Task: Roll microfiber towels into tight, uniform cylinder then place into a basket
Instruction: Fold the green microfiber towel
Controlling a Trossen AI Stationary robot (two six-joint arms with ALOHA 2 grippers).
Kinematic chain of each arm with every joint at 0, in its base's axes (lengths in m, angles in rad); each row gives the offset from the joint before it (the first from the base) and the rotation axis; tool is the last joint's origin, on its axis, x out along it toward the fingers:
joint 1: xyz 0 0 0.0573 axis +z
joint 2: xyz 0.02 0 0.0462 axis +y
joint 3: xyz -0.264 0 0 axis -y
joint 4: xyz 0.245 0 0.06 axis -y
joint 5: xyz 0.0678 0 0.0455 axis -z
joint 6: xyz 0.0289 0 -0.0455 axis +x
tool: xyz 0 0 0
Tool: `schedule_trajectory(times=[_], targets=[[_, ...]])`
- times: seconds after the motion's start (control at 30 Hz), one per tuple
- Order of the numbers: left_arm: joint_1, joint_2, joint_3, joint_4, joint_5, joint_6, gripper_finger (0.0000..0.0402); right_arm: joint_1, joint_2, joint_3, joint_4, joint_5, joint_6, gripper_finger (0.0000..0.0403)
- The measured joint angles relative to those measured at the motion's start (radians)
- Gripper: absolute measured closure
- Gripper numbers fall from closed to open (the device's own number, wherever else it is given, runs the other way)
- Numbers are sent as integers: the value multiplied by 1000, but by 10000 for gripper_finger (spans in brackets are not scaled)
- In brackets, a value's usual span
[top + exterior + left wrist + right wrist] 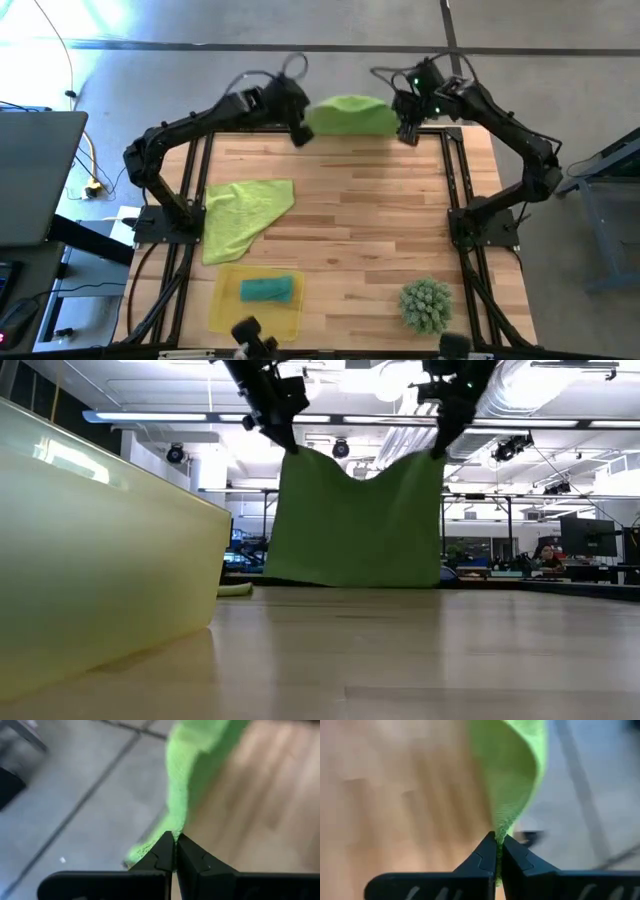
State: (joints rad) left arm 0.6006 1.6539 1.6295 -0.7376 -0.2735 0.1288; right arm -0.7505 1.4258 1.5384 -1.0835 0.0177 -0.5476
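From above, the 2 arms meet at the table's far edge. The left gripper [300,135] and the right gripper [407,132] each pinch a top corner of a green towel [350,115], which hangs between them right along that far edge, partly over the floor beyond. The middle of the wooden table [360,215] lies bare, giving wide room between the hanging towel and the near side. A second green towel [243,215] lies crumpled flat by the left edge. Near the front left corner sits the yellow basket [222,305] with a rolled teal towel [270,290] inside. A spiky green plant ball [427,305] rests near the front right corner, well apart from the basket.

At table height, the hanging towel [355,525] sags in the middle between the 2 grippers, left gripper [290,445] and right gripper [437,448]. Its lower hem is at table level, though I cannot tell whether it touches. The basket's yellow wall [100,550] fills the left side; its contents are hidden here.

The left wrist camera shows the left gripper [175,840] pressed together on the towel's edge [182,780], with grey floor on 1 side and wood on the other.

The right wrist camera shows the right gripper [498,840] likewise clamped on a thin fold of the towel [512,775].
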Motion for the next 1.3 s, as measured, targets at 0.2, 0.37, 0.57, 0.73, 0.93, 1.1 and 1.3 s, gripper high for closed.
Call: schedule_trajectory(times=[0.2, 0.37, 0.57, 0.73, 0.93, 1.1, 1.3], targets=[[-157, 28, -176, 9, 33, -80, 401, 71, -83, -327, 26, -191, 51, 403], [-306, 29, -280, 105, 56, -142, 401, 209, -146, -571, 77, -197, 74, 403], [-463, 28, -323, 112, 57, -224, 401, 365, -181, -736, 117, -289, 203, 403], [-548, 28, -377, 138, 60, -314, 401, 468, -182, -781, 126, -353, 233, 403], [-586, 28, -437, 235, 115, -394, 401, 535, -202, -741, 122, -440, 218, 403], [-591, 28, -438, 234, 184, -422, 401, 544, -225, -729, 141, -552, 364, 403], [-549, 43, -438, 134, -7, -515, 401, 541, -223, -737, 180, -438, 489, 403]])
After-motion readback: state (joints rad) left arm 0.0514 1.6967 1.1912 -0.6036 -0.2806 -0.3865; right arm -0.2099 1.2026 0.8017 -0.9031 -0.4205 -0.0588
